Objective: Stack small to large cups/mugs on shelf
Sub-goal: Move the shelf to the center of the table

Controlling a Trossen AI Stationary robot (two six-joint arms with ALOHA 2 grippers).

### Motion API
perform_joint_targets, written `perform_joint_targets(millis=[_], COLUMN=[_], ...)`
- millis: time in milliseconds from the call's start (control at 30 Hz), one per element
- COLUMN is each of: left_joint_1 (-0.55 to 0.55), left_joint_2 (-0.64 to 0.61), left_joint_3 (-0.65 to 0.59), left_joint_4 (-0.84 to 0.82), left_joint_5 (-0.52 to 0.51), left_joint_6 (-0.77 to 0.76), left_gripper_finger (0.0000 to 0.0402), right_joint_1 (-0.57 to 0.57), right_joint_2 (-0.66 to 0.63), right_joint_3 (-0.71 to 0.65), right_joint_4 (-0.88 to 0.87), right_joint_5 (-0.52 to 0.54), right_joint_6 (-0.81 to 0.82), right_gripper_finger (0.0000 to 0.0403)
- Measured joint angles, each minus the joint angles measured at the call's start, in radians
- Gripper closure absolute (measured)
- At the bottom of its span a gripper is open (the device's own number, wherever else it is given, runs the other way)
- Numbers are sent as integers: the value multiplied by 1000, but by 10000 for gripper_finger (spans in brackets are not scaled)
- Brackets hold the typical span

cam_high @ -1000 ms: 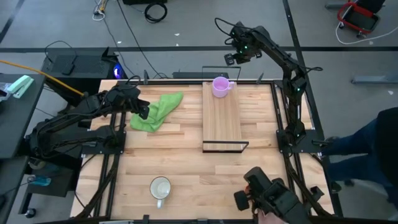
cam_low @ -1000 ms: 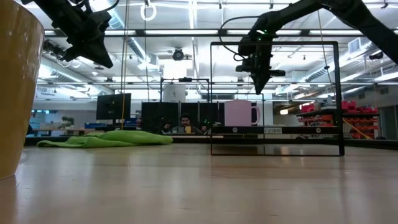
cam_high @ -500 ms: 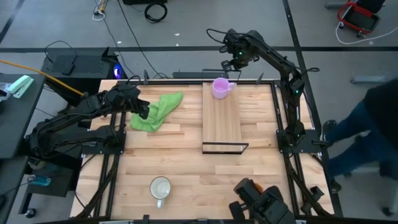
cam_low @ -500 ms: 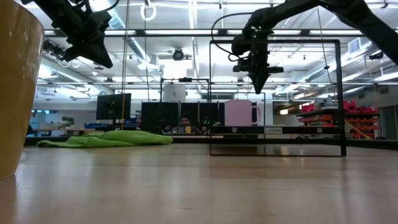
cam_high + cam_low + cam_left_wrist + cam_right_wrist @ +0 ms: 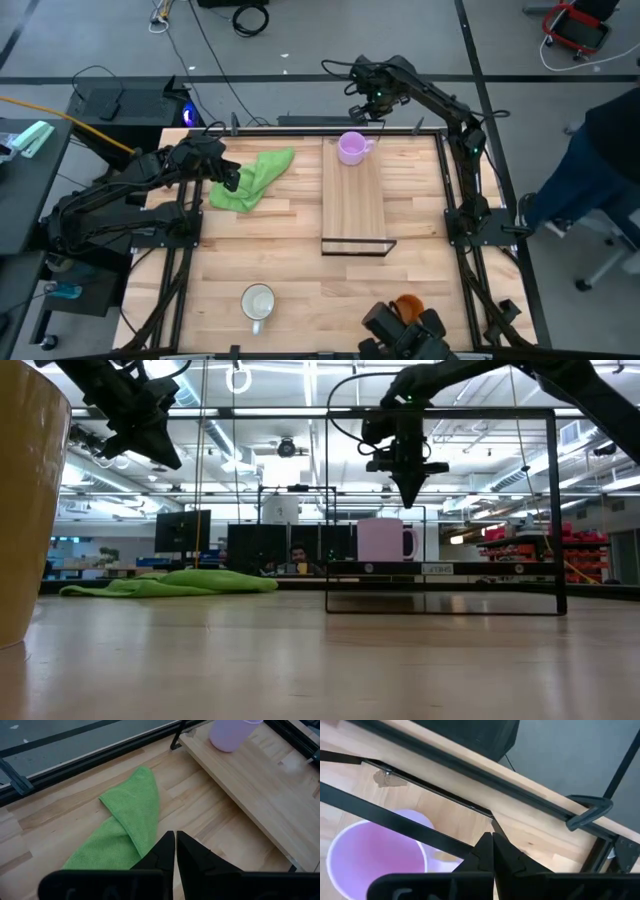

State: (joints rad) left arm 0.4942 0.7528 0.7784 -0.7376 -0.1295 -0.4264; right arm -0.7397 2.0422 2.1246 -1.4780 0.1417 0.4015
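Note:
The light purple mug (image 5: 352, 147) stands upright on the far end of the shelf (image 5: 353, 200), a light-wood plank with black end frames. My right gripper (image 5: 362, 105) is shut and points down just above and beyond the mug, shown in the low view as my right gripper (image 5: 408, 498). The white mug (image 5: 258, 302) stands on the table near its near edge. The orange mug (image 5: 407, 305) shows at the near edge beside a dark object. My left gripper (image 5: 232, 180) waits shut above the green cloth (image 5: 250, 178). My right gripper comes down from above and the far side with shut fingers at the top bar (image 5: 420, 832) of the shelf's far-end black frame. The bar runs behind the fingertips (image 5: 487, 845), which hide the meeting place. I cannot tell whether they touch it.
The green cloth (image 5: 127, 830) lies crumpled left of the shelf. A dark object (image 5: 400, 335) sits at the near edge, right of the white mug. A person (image 5: 600, 170) stands beyond the table's right side. Bare wood lies between the cloth, the white mug and the shelf.
My right gripper moved toward the table's left, staying shut over the far frame. The shelf, with the purple mug on it, slid a little toward the near edge and the left. The dark object at the near edge moved left, and the orange mug came into view beside it.

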Motion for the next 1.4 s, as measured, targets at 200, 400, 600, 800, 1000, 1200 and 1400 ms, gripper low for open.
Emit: perform_joint_targets(millis=[200,400,600,800,1000,1200,1400], left_joint_1=[0,0,0,0,0,0,0], left_joint_2=[0,0,0,0,0,0,0], left_joint_3=[0,0,0,0,0,0,0], left_joint_4=[0,0,0,-1,-31,-54,-53], left_joint_5=[0,0,0,0,0,0,0], left_joint_6=[1,1,2,3,3,1,0], left_gripper_finger=[373,381,376,373,382,379,372], right_joint_1=[31,54,82,95,61,4,-24], right_joint_2=[0,-1,-1,-1,-24,-112,-263], right_joint_3=[0,0,0,0,1,1,-52], right_joint_4=[-5,-29,-47,-45,-65,-86,-92], right_joint_5=[0,1,-1,-2,-8,-4,-37], right_joint_6=[17,42,45,45,44,42,28], right_gripper_finger=[403,403,403,403,401,402,402])
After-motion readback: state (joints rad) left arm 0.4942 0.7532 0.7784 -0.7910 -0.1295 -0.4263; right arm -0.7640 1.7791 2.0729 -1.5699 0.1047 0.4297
